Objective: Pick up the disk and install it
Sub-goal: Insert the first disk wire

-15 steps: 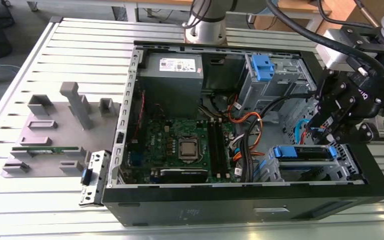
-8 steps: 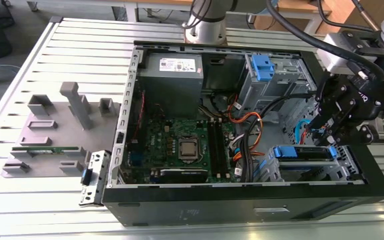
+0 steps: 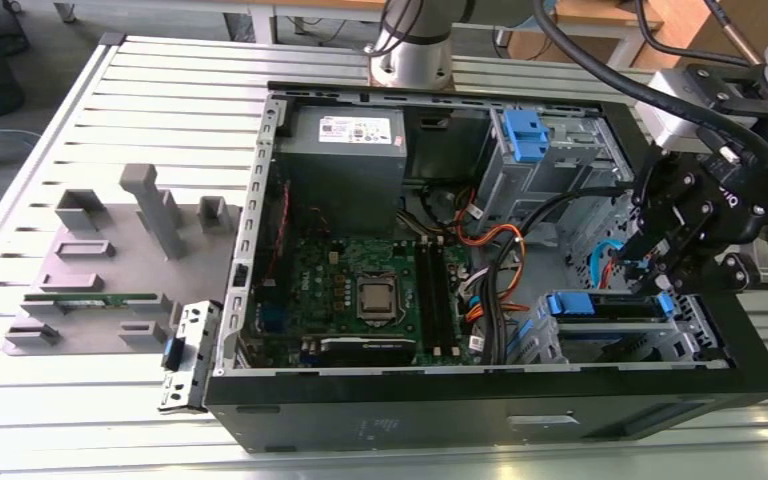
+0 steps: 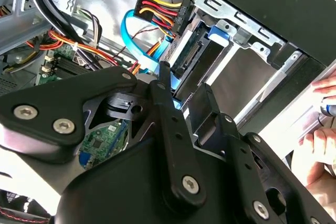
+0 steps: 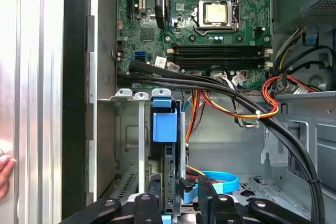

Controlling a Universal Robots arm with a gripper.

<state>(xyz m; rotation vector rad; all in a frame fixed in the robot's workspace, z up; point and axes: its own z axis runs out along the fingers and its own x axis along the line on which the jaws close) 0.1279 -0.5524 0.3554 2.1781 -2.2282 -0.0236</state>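
Observation:
The disk (image 5: 170, 161) stands on edge in the metal drive cage (image 5: 128, 129) of the open computer case (image 3: 491, 400), its blue carrier handle (image 5: 164, 120) at the end far from me. In the exterior view the disk (image 3: 611, 308) lies in the cage at the case's lower right. My gripper (image 5: 178, 203) is open at the disk's connector end, one black finger on each side of it. In the second wrist view the gripper (image 4: 184, 85) sits just short of the disk's connector edge (image 4: 191, 59). From the exterior view the gripper (image 3: 658, 280) hangs just above the cage.
Black, orange and blue cables (image 5: 236, 108) run close beside the cage. The motherboard (image 3: 371, 290), grey power supply (image 3: 344, 140) and another blue bracket (image 3: 524, 130) fill the case. A grey parts fixture (image 3: 104, 250) lies at the exterior view's left. A person's hand (image 4: 320, 135) rests outside the case wall.

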